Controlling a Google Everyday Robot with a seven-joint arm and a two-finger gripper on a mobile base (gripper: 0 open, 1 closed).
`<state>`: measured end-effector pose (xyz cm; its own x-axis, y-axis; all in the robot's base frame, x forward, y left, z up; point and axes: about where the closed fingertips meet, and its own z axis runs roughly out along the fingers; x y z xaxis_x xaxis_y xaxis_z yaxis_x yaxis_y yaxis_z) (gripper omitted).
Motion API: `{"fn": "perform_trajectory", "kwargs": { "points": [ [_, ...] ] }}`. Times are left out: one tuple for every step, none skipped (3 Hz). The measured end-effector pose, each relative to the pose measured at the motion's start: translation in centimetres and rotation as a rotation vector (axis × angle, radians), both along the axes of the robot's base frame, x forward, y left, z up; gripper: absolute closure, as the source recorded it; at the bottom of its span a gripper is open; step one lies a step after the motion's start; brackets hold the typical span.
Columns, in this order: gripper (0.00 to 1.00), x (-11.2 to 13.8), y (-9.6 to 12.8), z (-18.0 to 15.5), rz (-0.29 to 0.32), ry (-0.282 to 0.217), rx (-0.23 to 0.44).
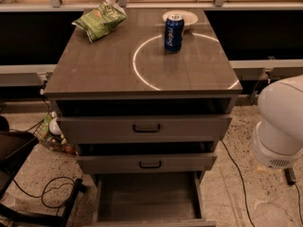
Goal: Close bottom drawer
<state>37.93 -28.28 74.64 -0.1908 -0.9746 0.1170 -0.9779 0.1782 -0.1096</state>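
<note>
Bottom drawer (147, 197) of the cabinet (94, 74) is pulled far out toward the camera. Its plain grey inside lies open to view, and its front panel runs along the lower edge of the picture.

Only a bulky white rounded section of the arm (279, 126) shows, at the right edge. It sits beside the cabinet at about the height of the drawers, clear of the cabinet's side and touching none of them. The gripper is outside the frame, so I cannot tell whether it is spread or pressed together.

Three drawers are stacked in the cabinet. The top drawer (144, 128) and the middle drawer (147, 163) each stick out a little, with a dark gap above each front. Two black handles are visible, one on each of these fronts.

On the cabinet top stand one blue can (174, 33), upright near the back, one white plate (189, 17) just behind it, and one green snack bag (99, 20) at the back left corner. One bright ring of light (137, 65) curves across the surface.
</note>
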Motion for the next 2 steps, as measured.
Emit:
{"fn": "perform_trajectory", "kwargs": {
  "points": [
    [1.00, -0.7, 2.5, -9.9, 0.008, 0.101, 0.041],
    [1.00, -2.2, 4.0, -16.5, 0.027, 0.160, 0.054]
  ]
}}
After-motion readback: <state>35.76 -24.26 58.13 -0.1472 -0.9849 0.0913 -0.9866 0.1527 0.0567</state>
